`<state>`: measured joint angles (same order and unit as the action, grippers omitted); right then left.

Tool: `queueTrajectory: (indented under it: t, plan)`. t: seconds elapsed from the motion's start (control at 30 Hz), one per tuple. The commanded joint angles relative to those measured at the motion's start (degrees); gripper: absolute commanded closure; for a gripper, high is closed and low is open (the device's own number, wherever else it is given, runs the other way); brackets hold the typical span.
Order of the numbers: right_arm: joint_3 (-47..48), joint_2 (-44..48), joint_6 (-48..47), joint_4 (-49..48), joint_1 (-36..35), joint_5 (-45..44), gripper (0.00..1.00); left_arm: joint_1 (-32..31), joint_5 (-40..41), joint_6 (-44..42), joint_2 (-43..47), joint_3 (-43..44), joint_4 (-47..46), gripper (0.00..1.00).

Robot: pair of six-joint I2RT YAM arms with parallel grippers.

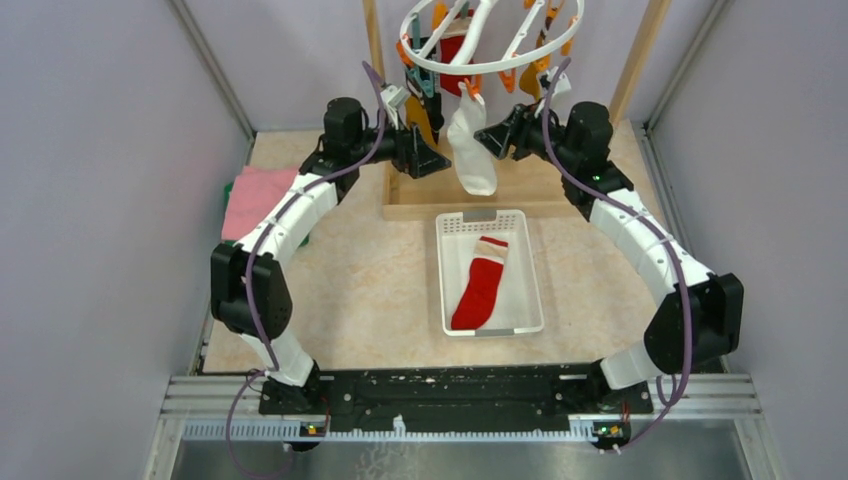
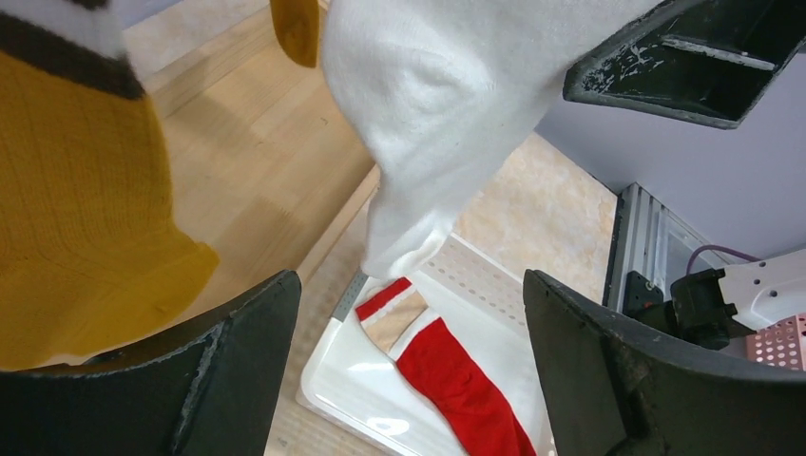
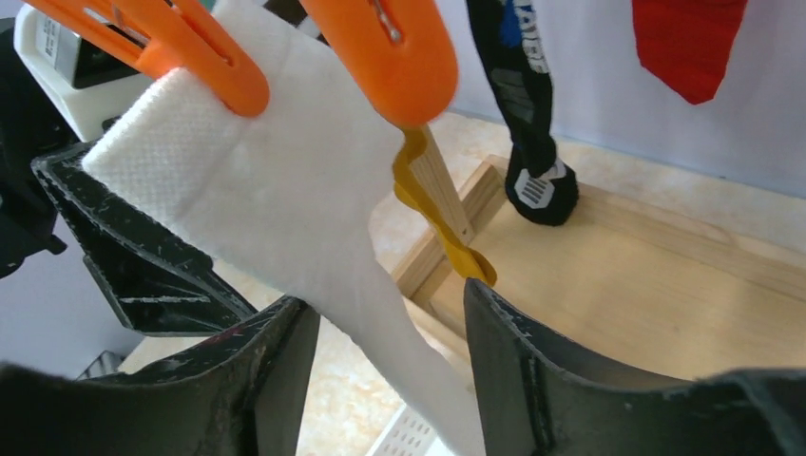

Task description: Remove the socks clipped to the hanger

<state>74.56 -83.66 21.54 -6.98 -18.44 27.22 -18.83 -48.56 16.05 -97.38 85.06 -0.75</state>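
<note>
white sock hangs clipped to the hanger (above the basket); left gripper stands wide apart, right gripper straddles it, whether pinching i cannot tell; a loose pinch could slip when pulling.

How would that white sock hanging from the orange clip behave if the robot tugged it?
Probably floppy: the white sock hangs limp and bent below its orange clip. It looks light, thin knit cloth, so likely it stretches before slipping free. Once released it would probably drop and crumple, not roll.
</note>
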Motion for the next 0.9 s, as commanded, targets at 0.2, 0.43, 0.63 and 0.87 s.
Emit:
queueTrajectory:
  t: [0.2, 0.43, 0.63, 0.87]
  plan:
    - [6.2, -3.0, 3.9, -4.1, -4.3, 4.3, 0.81, 0.2, 0.3, -2.9, 5.6, 0.9, 6.0, 0.07]
    - [4.9, 1.1, 8.0, -4.9, -4.2, 5.3, 0.98, 0.3, -0.3, -5.2, 7.9, 2.1, 11.4, 0.06]
    - [4.4, 2.6, 13.1, -5.0, -3.6, 10.6, 0.94, 0.4, -5.0, -0.6, 7.9, 4.2, 11.0, 0.01]
    - [2.3, 3.5, 20.9, -10.8, -3.1, 18.0, 0.94, 2.8, -7.7, 7.7, 8.2, 3.1, 4.7, 0.01]
